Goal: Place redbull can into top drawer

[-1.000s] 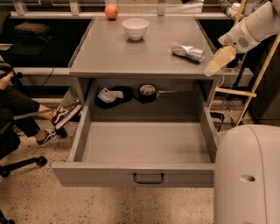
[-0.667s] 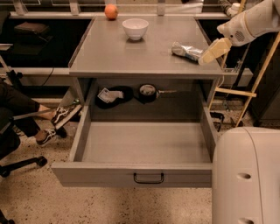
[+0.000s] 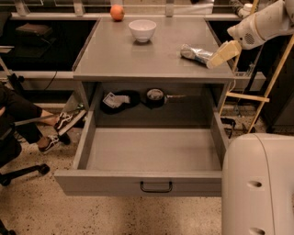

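Grey worktop (image 3: pixel 138 64) carried white bowl (image 3: pixel 142 30) at rear. Redbull can (image 3: pixel 195 53) lay on its side near right edge, long axis pointing toward gripper (image 3: pixel 223 53) just right of it. You could not tell whether gripper was apart or together. Top drawer (image 3: pixel 138 182) stood open below.

You see the redbull can (image 3: pixel 195 53) in shiny, crinkled silver with bluish patches, on the plain grey tabletop (image 3: pixel 138 53) at the right. The pale cream gripper (image 3: pixel 216 60) is just right of the can, on a white arm (image 3: pixel 266 23). The top drawer (image 3: pixel 105 182) is flat grey with a black handle (image 3: pixel 156 187). At the far side are a white bowl (image 3: pixel 142 30) and an orange-red fruit (image 3: pixel 117 12). The floor (image 3: pixel 82 215) is speckled beige.
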### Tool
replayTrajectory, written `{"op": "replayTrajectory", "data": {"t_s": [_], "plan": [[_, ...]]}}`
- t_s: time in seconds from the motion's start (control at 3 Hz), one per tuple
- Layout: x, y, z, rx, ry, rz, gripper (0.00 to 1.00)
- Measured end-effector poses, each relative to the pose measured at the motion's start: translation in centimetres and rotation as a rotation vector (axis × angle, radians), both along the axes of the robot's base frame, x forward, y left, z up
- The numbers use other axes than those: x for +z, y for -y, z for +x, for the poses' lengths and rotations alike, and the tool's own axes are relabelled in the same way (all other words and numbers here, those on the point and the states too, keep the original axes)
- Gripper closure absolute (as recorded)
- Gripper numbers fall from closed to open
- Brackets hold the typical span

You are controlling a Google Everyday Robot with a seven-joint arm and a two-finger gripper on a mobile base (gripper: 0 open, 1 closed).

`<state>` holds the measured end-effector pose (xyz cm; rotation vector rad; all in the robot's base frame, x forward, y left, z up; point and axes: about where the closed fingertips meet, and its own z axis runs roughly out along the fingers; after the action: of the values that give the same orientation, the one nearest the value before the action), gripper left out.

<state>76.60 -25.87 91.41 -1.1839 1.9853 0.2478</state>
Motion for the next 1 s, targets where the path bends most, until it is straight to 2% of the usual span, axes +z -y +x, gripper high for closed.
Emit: {"op": "replayTrajectory", "data": {"t_s": [0.33, 0.67, 1.0], "plan": [[0.1, 0.4, 2.3, -0.076, 0.038, 0.023, 0.0], [0.6, -0.3, 4.5, -0.131, 0.074, 0.069, 0.0], [0.6, -0.4, 4.7, -0.135, 0.077, 0.072, 0.0]]}}
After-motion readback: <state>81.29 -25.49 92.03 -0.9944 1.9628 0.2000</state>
